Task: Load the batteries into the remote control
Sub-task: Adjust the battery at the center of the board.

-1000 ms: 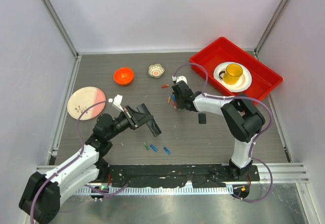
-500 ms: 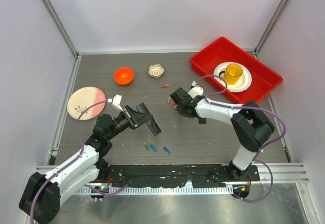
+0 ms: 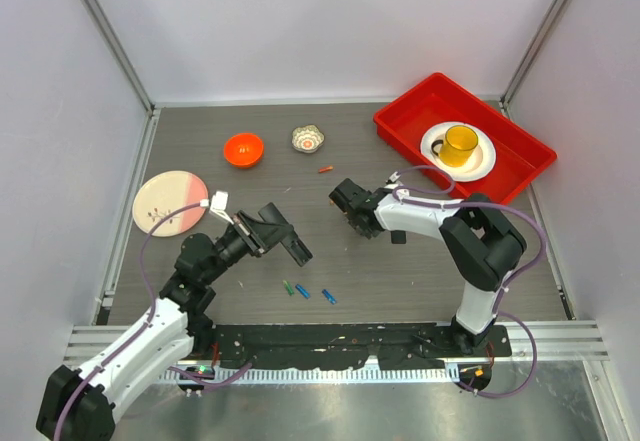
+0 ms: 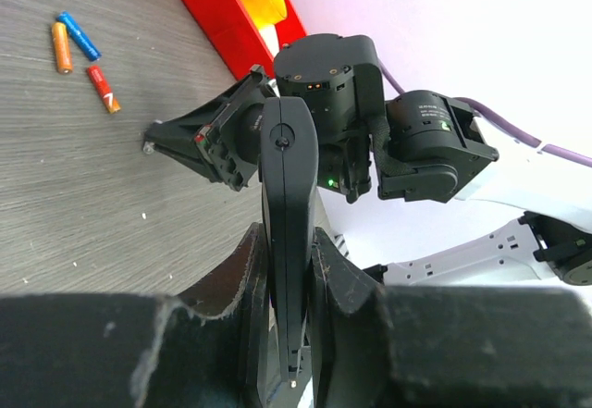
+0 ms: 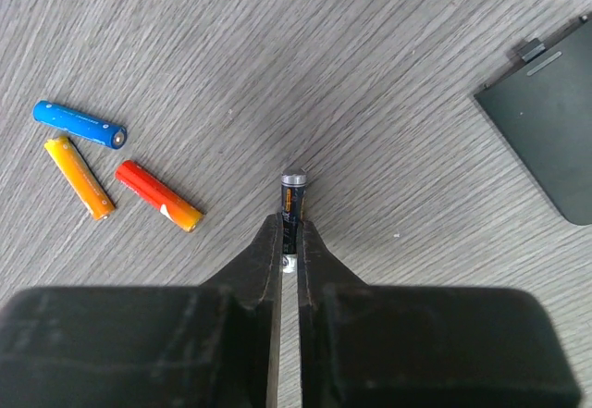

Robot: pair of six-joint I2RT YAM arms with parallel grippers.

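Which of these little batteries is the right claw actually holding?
None; the dark battery with the silver tip lies on the table under the right gripper. The blue battery, yellow battery and red battery just lie loose on the table.

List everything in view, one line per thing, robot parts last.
Remote control: one, black, gripped left of centre.
Dark battery: one, with a silver end, on the table under the right jaws.
Other batteries: seven; blue, yellow and red beside the dark one; green, blue and blue near the front; reddish near the patterned bowl.
Cover: one, black, flat on the table.
Orange bowl: one, back left.
Patterned bowl: one, pale, back centre.
Pink plate: one, left side.
Red tray: one, back right.
White plate: one, in the tray.
Yellow mug: one, on the white plate.
Arms: two, white and black; left jaws shut on the remote control, right jaws opening just over the dark battery.
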